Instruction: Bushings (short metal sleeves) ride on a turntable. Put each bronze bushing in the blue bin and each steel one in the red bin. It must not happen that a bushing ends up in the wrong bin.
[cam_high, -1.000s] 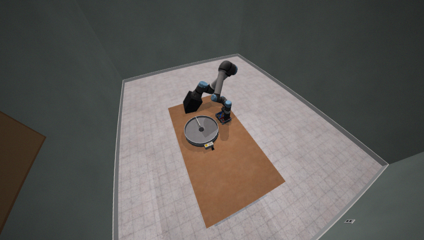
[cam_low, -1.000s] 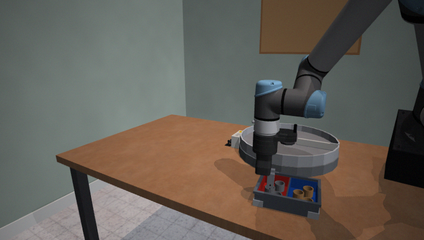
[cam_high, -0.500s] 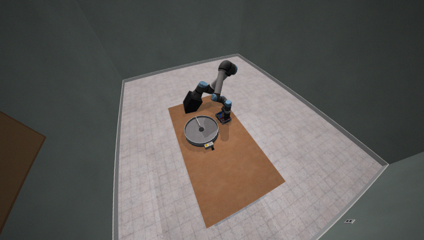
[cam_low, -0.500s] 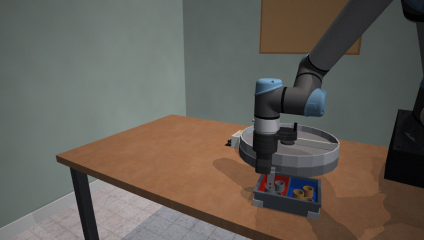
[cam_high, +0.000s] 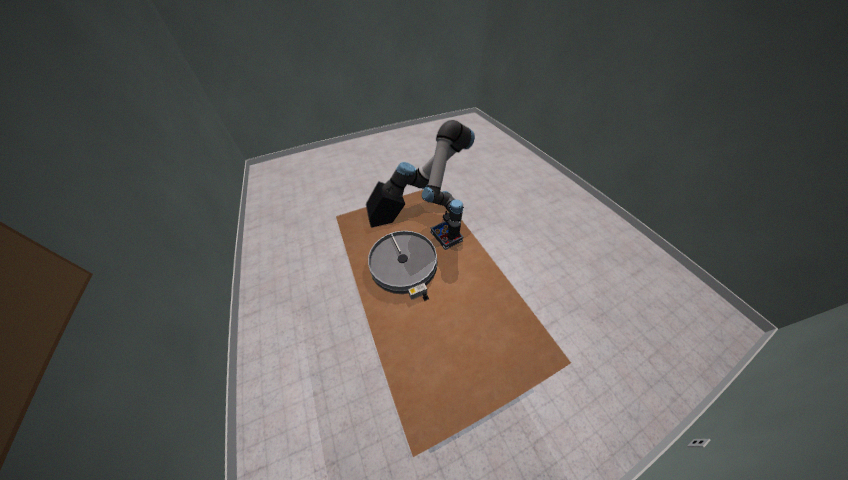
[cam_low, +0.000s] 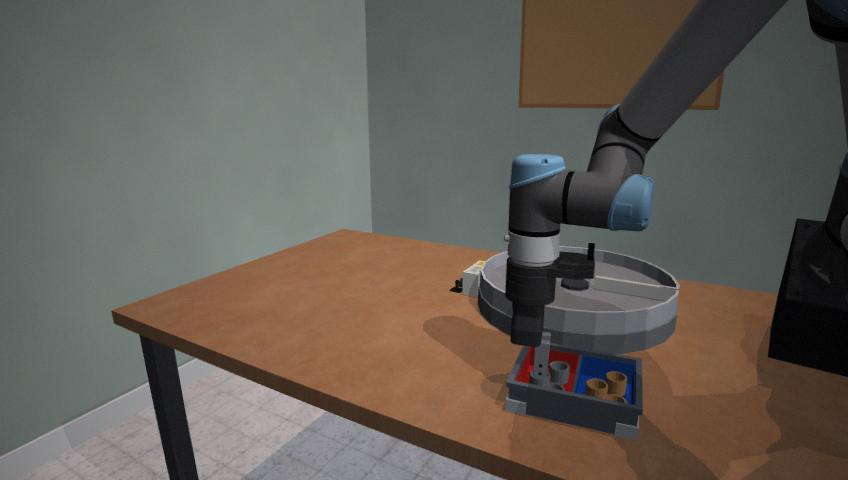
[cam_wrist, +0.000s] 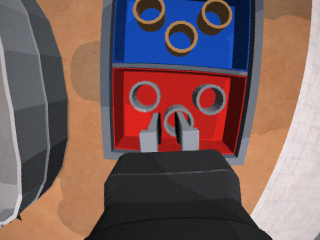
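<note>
My gripper (cam_low: 540, 373) (cam_wrist: 167, 122) is open part way and empty, its fingertips low over the red bin (cam_low: 568, 358) (cam_wrist: 175, 84). One steel bushing (cam_wrist: 178, 107) stands under and just beyond the fingers, partly hidden by the right one. Two more steel bushings, one at the left (cam_wrist: 131, 97) and one at the right (cam_wrist: 221, 105), stand upright in the red bin. The blue bin (cam_low: 595, 364) (cam_wrist: 150, 48) holds three upright bronze bushings (cam_low: 615, 385) (cam_wrist: 181, 52). The turntable (cam_high: 386, 270) (cam_low: 595, 321) (cam_wrist: 42, 100) shows no bushing on its visible surface.
The bins share one dark grey tray (cam_low: 571, 409) beside the turntable, near the table edge. A thin pale bar (cam_high: 395, 243) (cam_low: 635, 287) runs from the turntable's hub to its raised rim. A small white box (cam_high: 418, 290) (cam_low: 471, 282) stands against the rim.
</note>
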